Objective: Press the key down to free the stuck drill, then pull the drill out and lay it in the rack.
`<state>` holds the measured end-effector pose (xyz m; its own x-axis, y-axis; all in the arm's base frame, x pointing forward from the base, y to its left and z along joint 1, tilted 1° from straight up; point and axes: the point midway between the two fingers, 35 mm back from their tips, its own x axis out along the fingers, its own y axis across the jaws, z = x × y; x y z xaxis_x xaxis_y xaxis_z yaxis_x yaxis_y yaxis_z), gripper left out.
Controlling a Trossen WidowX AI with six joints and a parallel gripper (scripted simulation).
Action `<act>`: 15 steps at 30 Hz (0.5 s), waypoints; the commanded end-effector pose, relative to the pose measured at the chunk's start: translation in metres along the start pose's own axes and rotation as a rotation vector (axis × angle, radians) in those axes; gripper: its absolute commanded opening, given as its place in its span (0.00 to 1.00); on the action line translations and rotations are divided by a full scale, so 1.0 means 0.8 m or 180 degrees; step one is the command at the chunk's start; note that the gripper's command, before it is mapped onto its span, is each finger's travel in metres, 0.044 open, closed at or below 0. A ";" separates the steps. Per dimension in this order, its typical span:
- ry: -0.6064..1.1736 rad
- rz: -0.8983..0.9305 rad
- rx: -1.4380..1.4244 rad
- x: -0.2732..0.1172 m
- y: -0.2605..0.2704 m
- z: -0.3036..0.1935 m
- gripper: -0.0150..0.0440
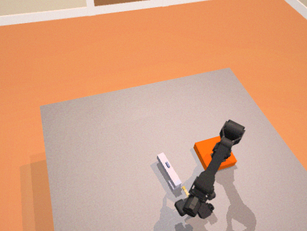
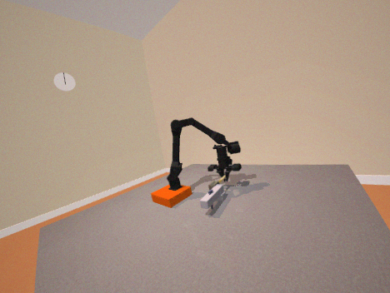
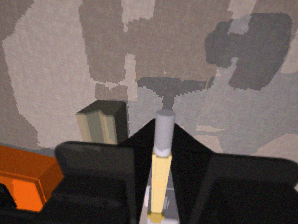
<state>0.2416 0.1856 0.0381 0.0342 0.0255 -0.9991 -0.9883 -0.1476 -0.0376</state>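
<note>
The drill (image 3: 160,182) (image 1: 185,190) has a yellow body and a grey round end. My gripper (image 3: 161,123) (image 2: 227,178) is shut on it, with the grey end between the fingertips. The pale lilac holder (image 1: 171,173) (image 2: 212,198) lies beyond the drill's yellow end, which is close to it; whether they touch cannot be told. A small dark key (image 1: 167,165) shows on top of the holder. The rack (image 3: 100,127), a grooved olive and beige block, stands left of the drill in the wrist view; the arm hides it in the top view.
The orange base block (image 1: 207,152) (image 2: 170,196) (image 3: 30,170) carries the arm and stands beside the holder. All stand on the grey table (image 1: 98,147) (image 2: 125,250). Shadows of the arm and gripper fall on the table around and beyond the drill.
</note>
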 end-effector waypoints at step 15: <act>-0.0012 -0.0019 0.0005 -0.008 0.000 0.000 0.25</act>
<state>0.2403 0.1844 0.0414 0.0341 0.0254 -0.9991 -0.9884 -0.1473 -0.0375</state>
